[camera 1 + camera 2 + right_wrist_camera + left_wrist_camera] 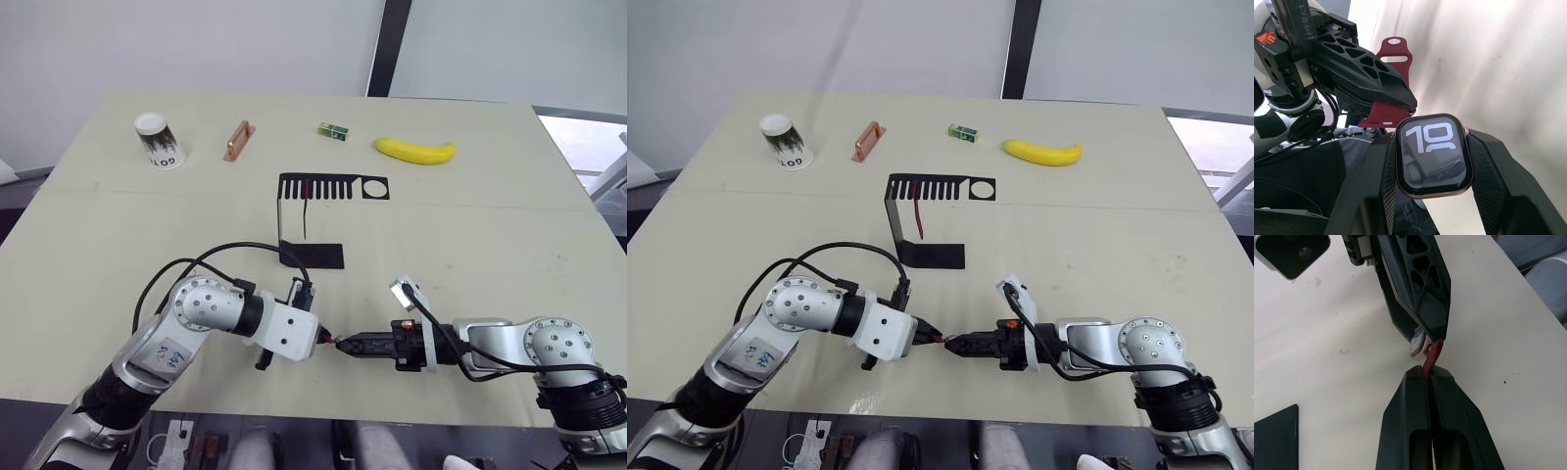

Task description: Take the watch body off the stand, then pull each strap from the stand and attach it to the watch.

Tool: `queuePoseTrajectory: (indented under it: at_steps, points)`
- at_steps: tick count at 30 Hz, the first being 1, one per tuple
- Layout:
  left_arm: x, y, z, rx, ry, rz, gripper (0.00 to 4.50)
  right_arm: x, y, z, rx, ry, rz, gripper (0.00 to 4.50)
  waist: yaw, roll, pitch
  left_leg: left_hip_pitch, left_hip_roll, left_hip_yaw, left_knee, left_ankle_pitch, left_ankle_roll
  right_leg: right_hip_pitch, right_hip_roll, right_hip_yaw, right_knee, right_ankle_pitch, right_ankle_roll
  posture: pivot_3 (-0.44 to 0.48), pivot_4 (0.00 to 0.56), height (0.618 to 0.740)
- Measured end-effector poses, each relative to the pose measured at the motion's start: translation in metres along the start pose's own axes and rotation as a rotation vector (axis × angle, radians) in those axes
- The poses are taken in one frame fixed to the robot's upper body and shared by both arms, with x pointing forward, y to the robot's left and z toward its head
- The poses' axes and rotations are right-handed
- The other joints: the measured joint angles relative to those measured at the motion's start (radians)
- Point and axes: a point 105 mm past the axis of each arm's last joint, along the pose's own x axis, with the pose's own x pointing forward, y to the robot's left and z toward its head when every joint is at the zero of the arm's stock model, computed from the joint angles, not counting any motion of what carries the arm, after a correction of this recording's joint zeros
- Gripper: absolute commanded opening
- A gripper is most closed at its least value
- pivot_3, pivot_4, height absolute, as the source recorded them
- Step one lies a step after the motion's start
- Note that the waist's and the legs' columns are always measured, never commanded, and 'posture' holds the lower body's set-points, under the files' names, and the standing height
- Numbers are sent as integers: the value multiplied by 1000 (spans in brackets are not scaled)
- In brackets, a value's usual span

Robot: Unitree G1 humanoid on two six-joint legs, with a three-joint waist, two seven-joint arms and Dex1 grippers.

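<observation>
We see our right gripper (1432,161) clamped on the watch body (1433,154), screen facing the wrist camera, low over the near part of the table (509,225). Our left gripper (1429,377) is closed on one dark red strap (1391,83), its end right at the watch's edge (whether seated, we cannot tell). The other strap (918,215) hangs from the stand (921,220)
</observation>
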Motion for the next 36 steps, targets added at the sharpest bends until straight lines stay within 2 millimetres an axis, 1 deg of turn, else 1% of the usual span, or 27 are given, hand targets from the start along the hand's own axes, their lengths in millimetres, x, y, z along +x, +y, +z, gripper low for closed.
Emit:
queuePoseTrajectory:
  at_steps: [5, 10, 24, 26, 29, 31, 32, 34, 36]
  points:
    - [2, -4, -4, -18, 14, 1, 0, 2, 5, -2, 13, 11, 37, 1585, 0, 0, 0, 0, 0, 0, 0, 0, 0, 0, 0, 0, 0, 0, 0, 0, 150, 739]
    - [5, -3, -6, -32, 24, 11, 0, 3, 7, -3, 19, 15, 50, 1585, 0, 0, 0, 0, 0, 0, 0, 0, 0, 0, 0, 0, 0, 0, 0, 0, 150, 739]
    - [5, -3, -4, -65, 12, 18, 0, 5, 13, -5, 24, 28, 87, 1585, 0, 0, 0, 0, 0, 0, 0, 0, 0, 0, 0, 0, 0, 0, 0, 0, 150, 739]
    - [1, -6, -3, -73, 8, 21, 0, 5, 16, -6, 17, 30, 95, 1585, -1, 0, 0, 0, 0, 0, 0, 0, 0, 0, 0, 0, 0, 0, 0, 0, 150, 739]
    - [-7, -19, -8, -130, -7, -4, 0, 4, 15, -5, 15, 21, 88, 1585, -1, 0, 0, 0, 0, 0, 0, 0, 0, 0, 0, 0, -1, 0, 0, 0, 150, 739]
    - [-16, -23, -12, -159, -13, 0, 0, 2, 16, -3, 12, 12, 89, 1585, 0, 0, 0, 0, 0, 0, 0, 0, 0, 0, 0, 0, -1, 0, 0, 0, 150, 739]
    - [-23, -22, -16, -161, -2, 7, 0, 1, 16, -3, 12, 10, 94, 1585, 0, 0, 0, 0, 0, 0, 0, 0, 0, 0, 0, 0, -1, 0, 0, 0, 150, 739]
    - [-44, -15, -25, -156, 31, 40, 0, -2, 18, -2, 7, -2, 114, 1585, 0, 0, 0, 0, 0, 0, 0, 0, 0, 0, 0, 0, -1, 0, 0, 0, 150, 739]
    - [-52, -12, -25, -153, 25, 53, 0, -3, 19, -1, 6, -7, 124, 1585, 0, 0, 0, 0, 0, 0, 0, 0, 0, 0, -1, 0, -2, 0, 0, 0, 150, 739]
